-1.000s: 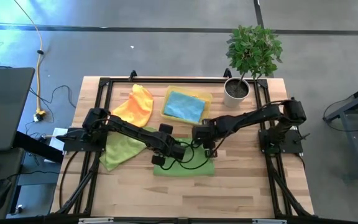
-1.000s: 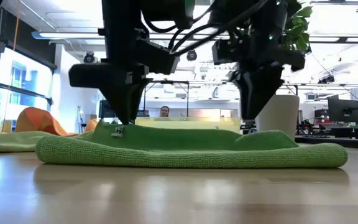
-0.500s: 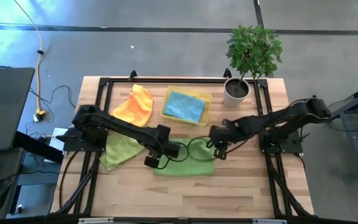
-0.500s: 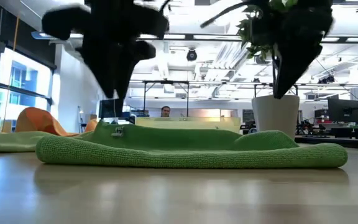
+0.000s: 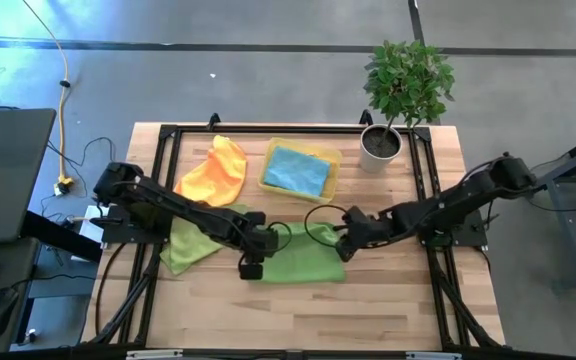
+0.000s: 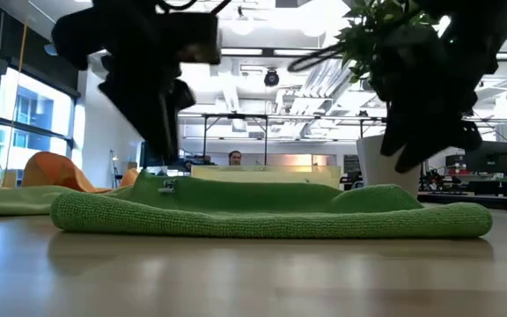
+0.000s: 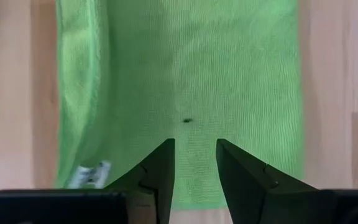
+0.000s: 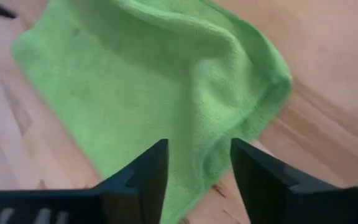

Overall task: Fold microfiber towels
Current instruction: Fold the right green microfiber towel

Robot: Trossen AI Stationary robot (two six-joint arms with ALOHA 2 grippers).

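No text can be read; the small white tag (image 7: 89, 175) on the green towel (image 7: 185, 81) may carry print, too blurred to tell.

A folded light green microfiber towel (image 6: 271, 210) is lying flat across the pale wooden tabletop (image 6: 253, 277), a small white tag (image 6: 166, 185) showing on its upper surface. Two dark arms are hanging blurred above it, one over each end. An orange cloth (image 6: 53, 170) is bulging behind at the far left, and a white plant pot (image 6: 393, 162) is standing beyond.
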